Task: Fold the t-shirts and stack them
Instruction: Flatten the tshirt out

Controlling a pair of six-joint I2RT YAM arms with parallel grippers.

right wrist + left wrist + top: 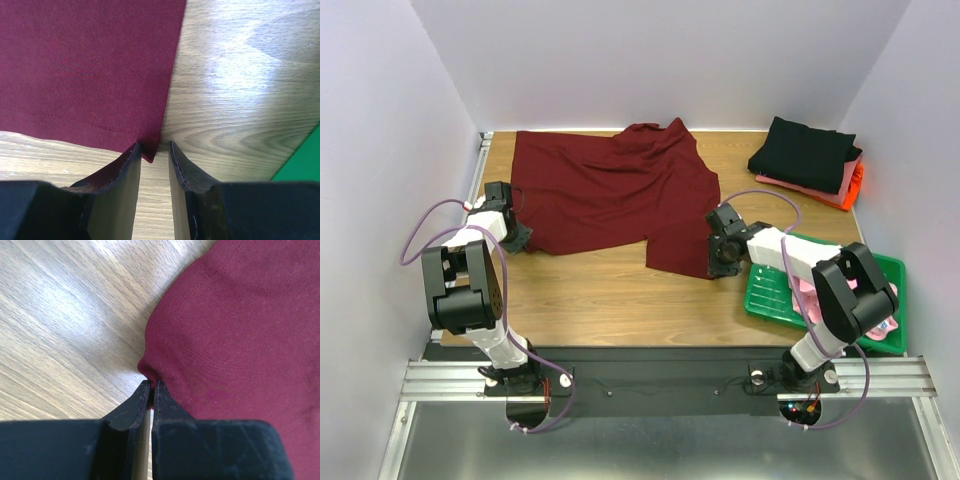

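The dark maroon t-shirt point(610, 195) lies spread over the back of the wooden table, partly rumpled at its far edge. My left gripper point(520, 238) is at the shirt's near-left corner. In the left wrist view its jaws point(151, 385) are shut on a pinched bit of the maroon hem point(235, 330). My right gripper point(722, 262) is at the shirt's near-right corner. In the right wrist view it point(154, 150) is open, its jaws astride the maroon corner point(85, 65) on the table. A black folded tee point(807, 152) lies on salmon point(815, 190) and orange point(857, 185) ones at the back right.
A green plastic tray point(885, 268) stands at the right, under my right arm, with light pink cloth point(800, 292) in it; its corner shows in the right wrist view point(300, 167). Bare wood point(610, 295) lies between the shirt and the arm bases. Walls close in left, back and right.
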